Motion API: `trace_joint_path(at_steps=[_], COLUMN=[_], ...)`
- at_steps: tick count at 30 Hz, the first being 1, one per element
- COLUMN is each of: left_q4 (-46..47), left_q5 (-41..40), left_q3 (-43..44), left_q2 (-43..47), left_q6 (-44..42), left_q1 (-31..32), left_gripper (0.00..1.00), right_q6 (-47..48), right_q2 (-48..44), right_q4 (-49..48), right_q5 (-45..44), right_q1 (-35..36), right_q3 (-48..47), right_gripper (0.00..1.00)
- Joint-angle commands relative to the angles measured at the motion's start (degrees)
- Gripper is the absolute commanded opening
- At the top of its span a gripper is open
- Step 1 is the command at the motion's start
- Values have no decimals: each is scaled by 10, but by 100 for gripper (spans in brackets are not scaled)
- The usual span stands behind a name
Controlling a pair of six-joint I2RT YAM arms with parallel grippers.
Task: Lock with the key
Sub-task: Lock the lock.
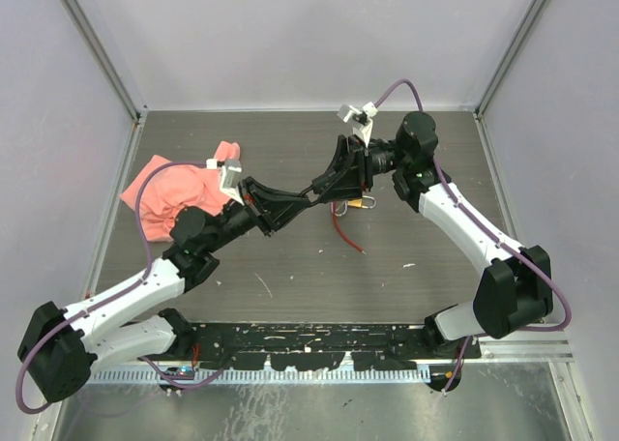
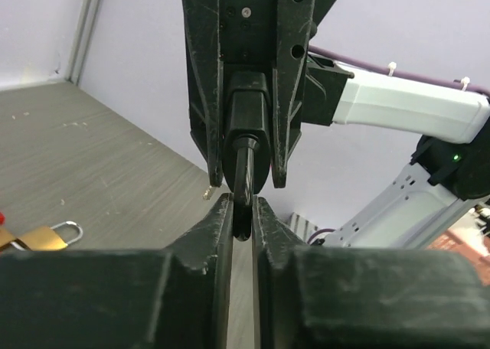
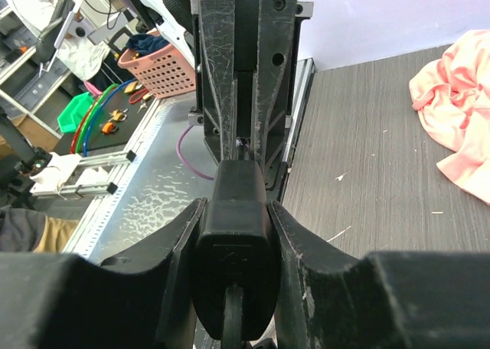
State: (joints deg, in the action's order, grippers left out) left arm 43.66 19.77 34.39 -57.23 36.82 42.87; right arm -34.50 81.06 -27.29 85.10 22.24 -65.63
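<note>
Crumpled pink cloth (image 1: 184, 194) lies well left of the small brass padlock (image 1: 360, 202), which rests on the dark wood-grain tabletop (image 1: 290, 267) beside a thin red cord (image 1: 343, 230). High above the table, the left tool (image 2: 244, 211) pinches a black padlock by its shackle, and the right tool (image 3: 236, 207) clamps its body

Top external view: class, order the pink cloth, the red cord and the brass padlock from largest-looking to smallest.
1. pink cloth
2. red cord
3. brass padlock, partly hidden, so its rank is unsure
</note>
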Motion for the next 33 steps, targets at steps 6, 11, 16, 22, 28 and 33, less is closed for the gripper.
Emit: trace_joint_path(at_steps=[6, 11, 16, 22, 28, 33], left_q4=[46, 11, -2, -18, -44, -18], left_q5=[-23, 6, 24, 8, -14, -1], left_q3=[-47, -32, -9, -21, -20, 6], left_q2=[70, 74, 53, 66, 65, 21], left_q6=[5, 0, 3, 3, 8, 34], left_q1=[-30, -39, -39, -39, -39, -39], left_gripper=[0, 0, 26, 78, 81, 74], right_q6=[8, 14, 20, 34, 35, 35], right_q2=[-14, -16, -15, -12, -7, -4], right_q4=[-10, 0, 2, 18, 19, 19], right_q5=[-10, -17, -24, -29, -27, -28], right_q1=[-37, -32, -26, -26, -22, -18], right_q3=[-23, -21, -17, -15, -13, -13], right_gripper=[1, 1, 1, 1, 1, 1])
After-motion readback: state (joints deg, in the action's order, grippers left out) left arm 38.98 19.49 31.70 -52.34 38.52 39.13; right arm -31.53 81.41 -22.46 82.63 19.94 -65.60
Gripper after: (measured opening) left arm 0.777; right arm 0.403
